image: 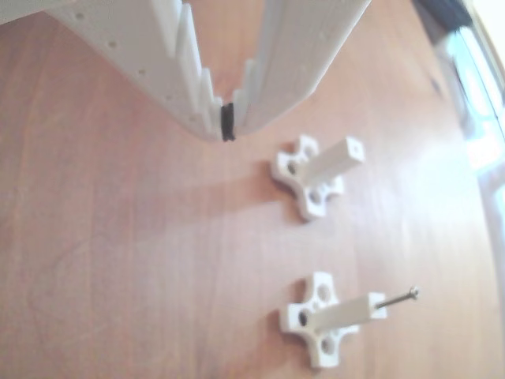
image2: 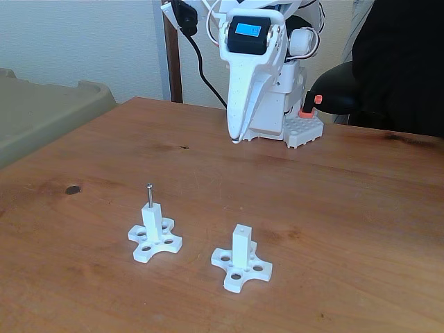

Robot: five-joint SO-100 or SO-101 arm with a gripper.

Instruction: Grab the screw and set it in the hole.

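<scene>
End effector (image: 228,130) pressed together, holding nothing, raised above the bench (image2: 333,208). The screw (image2: 149,195) stands upright in the hole of 1 white post (image2: 152,223) — well apart from the end effector. A 2nd post (image2: 241,248) stands beside it — its hole (image: 355,147) unfilled.

A thin silver metal screw (image2: 148,195) rises from one square white plastic post on a cross-shaped base (image2: 154,232); a second white post of the same shape (image2: 241,258) is bare. The white plastic gripper (image: 228,134) (a black pad at its tip) hangs over the reddish-brown wood-grain table (image2: 347,208), which bears a dark knot (image2: 72,189).
</scene>
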